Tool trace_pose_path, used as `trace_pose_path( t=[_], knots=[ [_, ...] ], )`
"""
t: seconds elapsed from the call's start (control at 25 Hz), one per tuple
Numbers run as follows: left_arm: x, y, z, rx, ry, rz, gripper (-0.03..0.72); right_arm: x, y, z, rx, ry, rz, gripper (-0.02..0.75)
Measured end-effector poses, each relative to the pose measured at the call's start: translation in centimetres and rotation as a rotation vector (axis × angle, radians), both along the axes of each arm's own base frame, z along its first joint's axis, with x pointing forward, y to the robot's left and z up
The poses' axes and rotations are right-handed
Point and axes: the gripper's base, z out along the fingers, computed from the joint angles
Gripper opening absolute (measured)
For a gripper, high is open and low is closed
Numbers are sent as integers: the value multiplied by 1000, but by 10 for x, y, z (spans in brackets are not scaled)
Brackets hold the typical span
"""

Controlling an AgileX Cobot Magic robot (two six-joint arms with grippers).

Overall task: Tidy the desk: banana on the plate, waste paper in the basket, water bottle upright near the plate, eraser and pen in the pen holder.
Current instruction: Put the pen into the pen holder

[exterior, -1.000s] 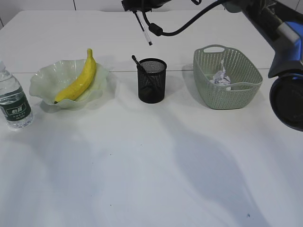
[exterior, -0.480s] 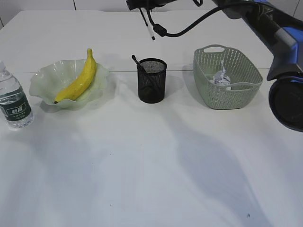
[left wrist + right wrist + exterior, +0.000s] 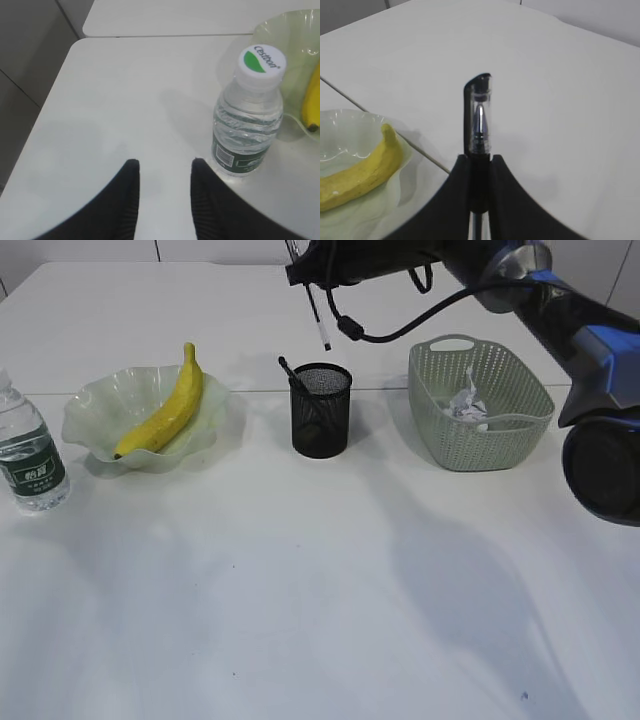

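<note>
My right gripper [image 3: 309, 278] [image 3: 480, 161] is shut on a clear pen [image 3: 319, 318] [image 3: 478, 114], which hangs nearly upright above and just behind the black mesh pen holder [image 3: 321, 412]. A dark pen [image 3: 289, 369] leans in that holder. The banana [image 3: 165, 405] lies in the green glass plate [image 3: 88, 405]. The water bottle [image 3: 30, 455] [image 3: 247, 125] stands upright left of the plate. My left gripper [image 3: 165, 167] hovers open beside the bottle, holding nothing. Waste paper [image 3: 467, 403] lies in the basket [image 3: 520, 420]. The eraser is hidden.
The right arm and its cable [image 3: 400, 325] reach in from the upper right, over the basket. The left wrist view shows the table's left edge [image 3: 55, 85] well away from the bottle, and the plate rim [image 3: 295, 30] with the banana tip [image 3: 312, 102] to its right.
My right gripper has carried the pen to the right and a little lower, toward the pen holder, and the pen has turned more upright. Everything else stayed put.
</note>
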Motion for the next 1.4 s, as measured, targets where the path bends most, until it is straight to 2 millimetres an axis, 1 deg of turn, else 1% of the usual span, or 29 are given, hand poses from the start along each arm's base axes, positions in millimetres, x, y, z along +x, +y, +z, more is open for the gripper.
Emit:
trace_pose_path(
  t=[0.08, 0.16, 0.44, 0.68, 0.96, 1.2, 1.4],
  knots=[
    [0, 0, 0, 0, 0, 0, 236, 2, 1, -10, 7, 19, 5, 43],
    [0, 0, 0, 3, 0, -2, 236, 3, 2, -14, 7, 28, 9, 43],
    [0, 0, 0, 20, 1, -11, 236, 4, 3, -22, -2, 45, 17, 43],
    [0, 0, 0, 23, 1, -12, 236, 5, 5, -43, -21, 103, 33, 43],
    [0, 0, 0, 23, 1, -12, 236, 4, 6, -61, -51, 169, 58, 43],
    [0, 0, 0, 23, 1, -12, 236, 4, 2, -72, -102, 208, 65, 43],
    [0, 0, 0, 23, 1, -12, 236, 3, -4, -75, -123, 250, 76, 43]
  ],
)
